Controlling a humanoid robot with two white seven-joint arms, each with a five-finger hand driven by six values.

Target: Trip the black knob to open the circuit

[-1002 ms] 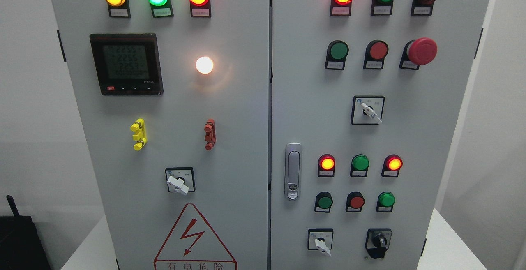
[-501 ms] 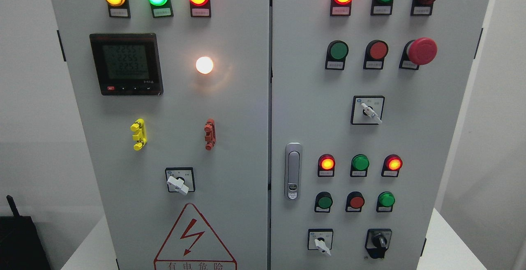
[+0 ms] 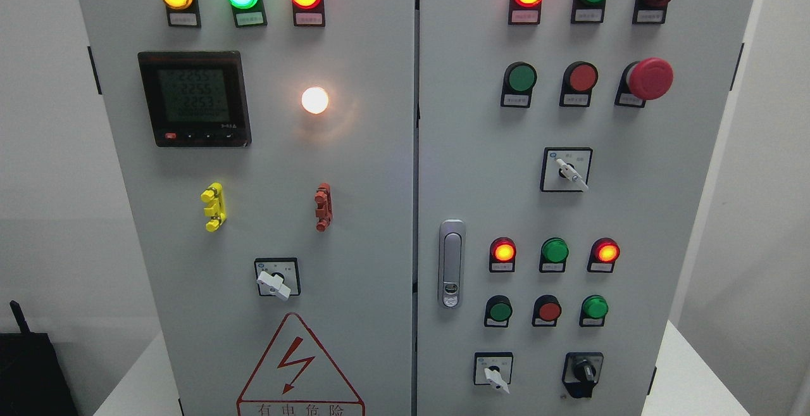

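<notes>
A grey electrical cabinet (image 3: 380, 182) with two doors fills the head view, standing on a white tabletop (image 3: 690, 371). Neither hand of the robot shows, so how their fingers stand cannot be told.

The black knob (image 3: 583, 373) sits at the lower right of the cabinet's right door, to the right of a small white-handled switch (image 3: 494, 373) and below a row of three small buttons, the green one (image 3: 595, 308) straight above it. Its ridge stands about upright.

Left of the knob, across the door, is the silver door handle (image 3: 451, 264). Well above the knob is the red mushroom button (image 3: 649, 78). On the left door, far from the knob, are a black meter (image 3: 194, 98), a glowing white lamp (image 3: 314, 100) and a red-edged warning triangle (image 3: 297, 365).
</notes>
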